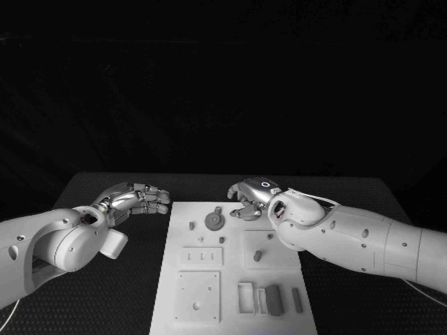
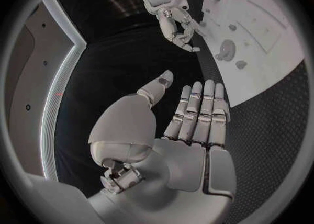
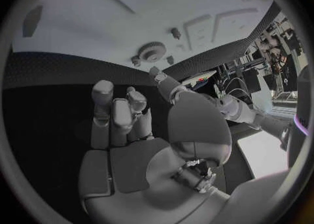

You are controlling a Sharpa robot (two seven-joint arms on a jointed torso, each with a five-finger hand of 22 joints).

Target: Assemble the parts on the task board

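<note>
The white task board [image 1: 234,279] lies in the middle of the black table. A grey gear [image 1: 214,220] stands near its far edge, with small pegs [image 1: 202,240] beside it. My left hand [image 1: 135,199] hovers over the table just left of the board's far left corner. Its fingers [image 2: 199,114] are stretched side by side, the thumb is apart, and it holds nothing. My right hand [image 1: 250,198] hangs over the board's far edge, right of the gear [image 3: 152,52]. Its fingers [image 3: 119,111] are loosely bent and nothing is in them.
Nearer me the board carries two square plates [image 1: 198,296], a small oblong part [image 1: 258,256] and a row of dark bars [image 1: 275,299]. Black table [image 1: 103,293] runs along both sides of the board. Both white forearms reach in from the left and right sides.
</note>
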